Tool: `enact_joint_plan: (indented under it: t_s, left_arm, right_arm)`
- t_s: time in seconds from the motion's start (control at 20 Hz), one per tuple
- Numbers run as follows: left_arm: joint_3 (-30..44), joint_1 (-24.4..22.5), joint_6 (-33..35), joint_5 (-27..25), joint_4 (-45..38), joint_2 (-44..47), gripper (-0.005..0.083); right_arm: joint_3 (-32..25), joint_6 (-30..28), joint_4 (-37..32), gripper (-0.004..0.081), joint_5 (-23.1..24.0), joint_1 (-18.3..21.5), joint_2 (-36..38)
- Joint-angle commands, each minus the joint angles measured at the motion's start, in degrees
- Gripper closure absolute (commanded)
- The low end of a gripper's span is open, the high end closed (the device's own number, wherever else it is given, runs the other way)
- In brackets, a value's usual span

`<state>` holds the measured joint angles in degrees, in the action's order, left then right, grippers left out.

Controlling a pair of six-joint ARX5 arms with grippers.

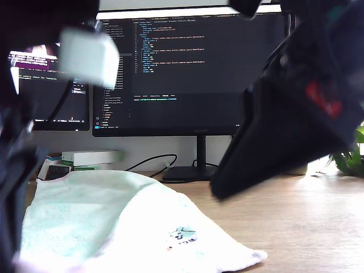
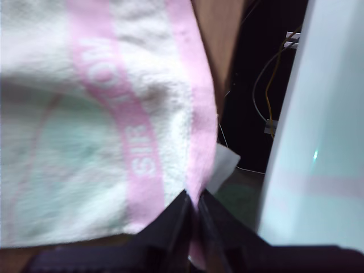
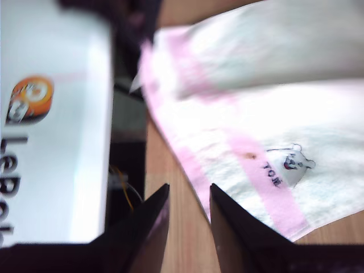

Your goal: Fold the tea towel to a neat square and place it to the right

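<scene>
The tea towel (image 1: 114,222) lies spread on the worktop (image 1: 307,227) at the exterior view's left. First tool (image 2: 193,207) is pinched closed on its pink edge, ready to fold; second tool (image 3: 190,196) sits slightly open and empty beside the hem

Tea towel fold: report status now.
My first gripper shut on the tea towel, pinching its pink edge band. My second gripper open, empty, over bare desk beside towel. Towel unfolded. No obstruction seen.

An office desk (image 1: 296,216): code-filled monitors (image 1: 193,68), cables (image 1: 151,162), potted plant (image 1: 351,156).
</scene>
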<state>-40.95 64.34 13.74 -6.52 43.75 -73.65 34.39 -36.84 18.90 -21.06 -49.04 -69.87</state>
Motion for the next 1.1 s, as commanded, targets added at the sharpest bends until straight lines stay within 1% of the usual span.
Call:
enact_joint_plan:
  t_s: [0.0,0.15,0.3,0.4,0.45,0.65,0.9,1.05]
  left_arm:
    - [-1.53,-0.11,0.24,0.11,0.96,-0.48,0.0796]
    - [-3.91,-0.09,0.94,0.11,4.04,-0.42,0.0796]
    - [-5.62,-0.11,1.33,0.11,5.33,1.01,0.0796]
    - [-7.08,-0.39,1.6,0.33,5.62,2.56,0.0796]
    - [-7.89,-0.63,1.7,0.61,5.66,3.3,0.0796]
    - [-10.93,-2.08,1.7,3.1,6.19,5.25,0.0796]
    - [-12.55,-2.47,1.68,3.15,7.5,6.23,0.0796]
    - [-12.55,-2.47,1.68,3.21,8.63,7.06,0.0796]
  right_arm:
    - [-0.44,-1.84,-0.35,0.054,0.92,-0.55,-1.77]
    - [-0.44,-4.66,-0.7,0.0492,1.05,-0.9,-3.67]
    - [-0.44,-4.7,-1.25,0.045,1.07,-1.97,-4.48]
    - [-0.44,-3.72,-2.38,0.0447,1.09,-3.26,-4.5]
    - [-0.44,-3.76,-2.91,0.0447,1.79,-3.67,-4.68]
    - [-0.44,-3.76,-5.86,0.0447,7.15,-4.09,-5.77]
    - [-0.44,-3.72,-6.29,0.0455,10.73,-4.04,-8.17]
    - [-0.44,-3.69,-6.36,0.0462,11.69,-4.04,-10.1]
